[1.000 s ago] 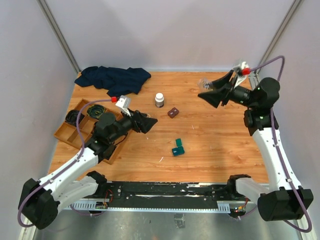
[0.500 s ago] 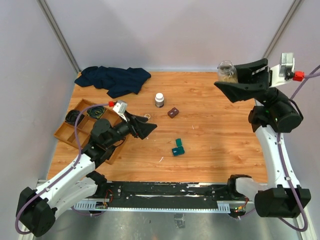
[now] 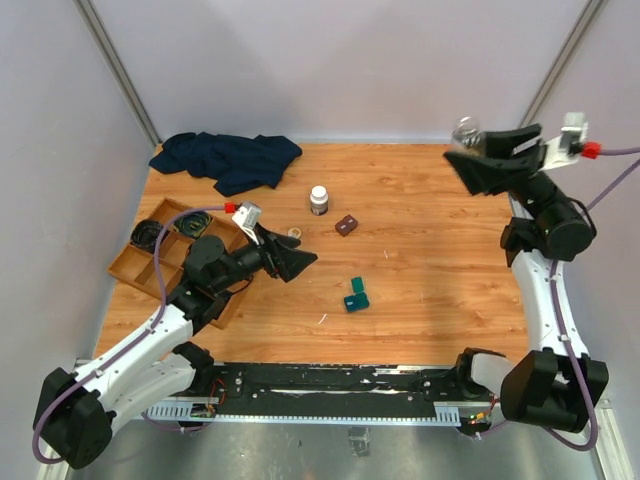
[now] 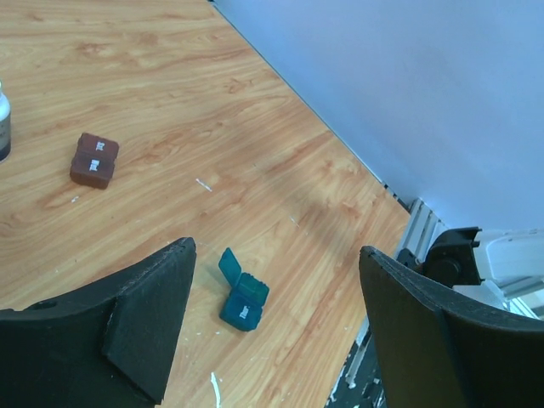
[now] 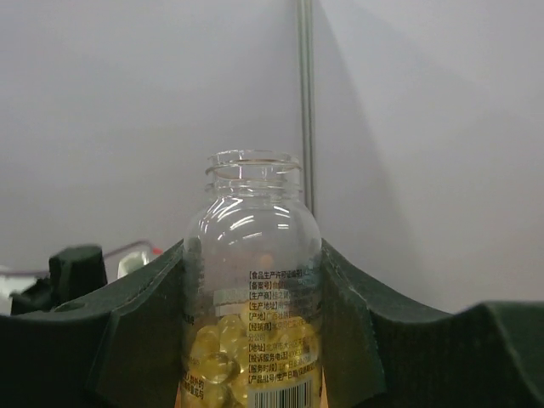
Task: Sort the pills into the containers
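Observation:
A small teal container (image 3: 356, 295) lies on the wooden table with its lid flipped open; the left wrist view shows it (image 4: 242, 293) below and between my fingers. My left gripper (image 3: 295, 258) (image 4: 276, 251) hovers open left of it, holding nothing. High at the back right, my right gripper (image 3: 478, 160) (image 5: 252, 289) is shut on a clear uncapped bottle (image 3: 466, 133) (image 5: 252, 280), held upright. Yellow pills (image 5: 217, 344) fill the bottle's lower part.
A small brown case (image 3: 346, 225) (image 4: 93, 159) and a white-capped bottle (image 3: 319, 199) stand mid-table. A little ring-shaped cap (image 3: 294, 233) lies near my left gripper. A wooden compartment tray (image 3: 150, 262) sits at the left edge, with a dark blue cloth (image 3: 228, 158) behind it.
My right arm has lifted the bottle from well above the table's back right to high up near the right wall. The left gripper has edged slightly toward the teal container.

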Robot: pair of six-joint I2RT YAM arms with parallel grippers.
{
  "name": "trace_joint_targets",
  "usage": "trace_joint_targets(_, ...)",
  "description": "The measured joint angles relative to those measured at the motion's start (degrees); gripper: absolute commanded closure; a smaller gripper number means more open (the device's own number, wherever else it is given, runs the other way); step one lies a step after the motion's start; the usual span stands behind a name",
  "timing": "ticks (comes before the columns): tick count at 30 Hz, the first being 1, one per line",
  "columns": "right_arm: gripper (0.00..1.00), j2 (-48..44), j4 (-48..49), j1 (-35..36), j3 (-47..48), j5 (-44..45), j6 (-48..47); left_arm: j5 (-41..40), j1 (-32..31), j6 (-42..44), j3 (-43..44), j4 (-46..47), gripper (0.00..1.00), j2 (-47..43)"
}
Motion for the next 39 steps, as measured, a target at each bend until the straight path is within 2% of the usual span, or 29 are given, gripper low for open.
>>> trace_joint_targets(5,0.99,-4.0,-3.0,5.1,-14.3,-12.6,-14.5,0.4,0.0,2.3,0.0,-1.6,0.18,-1.2)
trace_joint_targets(7,0.99,-5.3,-7.1,7.8,-20.9,-18.2,-22.6,0.4,0.0,2.4,-0.4,-1.1,0.11,-2.4)
trace_joint_targets(10,0.99,-5.9,-16.9,11.6,-28.8,-26.1,-37.0,0.4,0.0,1.4,-3.5,1.7,0.02,-5.4)
trace_joint_targets(12,0.99,-6.1,-26.2,12.6,-30.4,-29.5,-47.1,0.2,0.0,0.5,-5.8,2.5,0.01,-7.3)
trace_joint_targets(14,0.99,-6.0,-42.9,13.0,-29.2,-31.0,-62.9,-0.6,0.0,-0.6,-7.5,2.4,0.01,-9.5)
trace_joint_targets(16,1.0,-4.6,-64.3,14.2,-24.6,-29.6,-82.8,-1.5,0.0,-1.2,-7.7,1.6,0.01,-11.4)
trace_joint_targets(17,1.0,-2.2,-77.2,15.6,-20.1,-28.3,-95.6,-2.4,0.0,-1.1,-7.5,0.8,0.01,-12.6)
trace_joint_targets(19,0.99,2.8,-93.7,17.6,-13.8,-26.4,-113.5,-3.7,0.0,0.0,-6.3,-2.1,0.01,-14.4)
trace_joint_targets(22,0.99,10.3,-114.0,18.9,-10.0,-24.8,-137.8,-5.9,0.0,2.8,-3.2,-7.2,0.01,-15.8)
trace_joint_targets(25,0.99,15.0,-125.9,18.9,-10.6,-23.0,-151.6,-7.7,0.0,5.9,-1.2,-11.3,0.01,-16.9)
trace_joint_targets(28,0.99,15.2,-130.4,19.3,-10.9,-21.6,-157.5,-9.0,0.0,8.3,-1.0,-13.6,0.01,-17.8)
trace_joint_targets(33,0.99,10.6,-123.2,23.7,-14.3,-15.2,-152.4,-9.7,0.0,10.0,-1.0,-15.0,0.01,-17.6)
trace_joint_targets(39,0.99,11.0,-118.8,25.2,-15.1,-11.1,-148.9,-9.7,0.0,10.0,-1.4,-15.1,0.01,-18.0)
